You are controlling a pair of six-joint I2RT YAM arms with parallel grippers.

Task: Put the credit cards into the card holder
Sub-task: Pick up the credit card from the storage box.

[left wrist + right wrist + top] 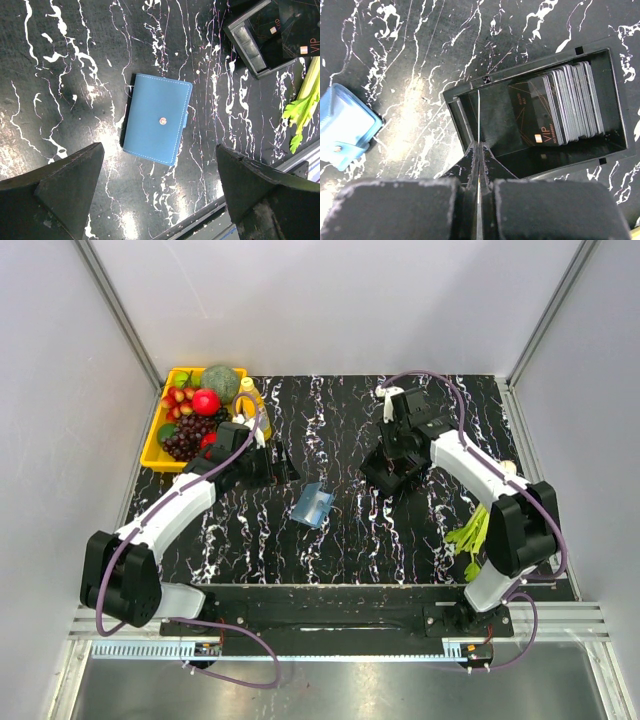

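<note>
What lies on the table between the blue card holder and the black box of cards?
Nothing: the right wrist view shows only bare marbled tabletop between the card holder and the black box. The top view agrees.

Card holder (313,506) lies on the marbled table (400,530), apart from the fruit tray (155,445)

Bright light comes from above. The shiny table (400,530) throws white glare in both wrist views. The wallet (157,120) looks sharp, with a thin shadow at its nine o'clock side. The close fingers (55,195) look fuzzy.
</note>
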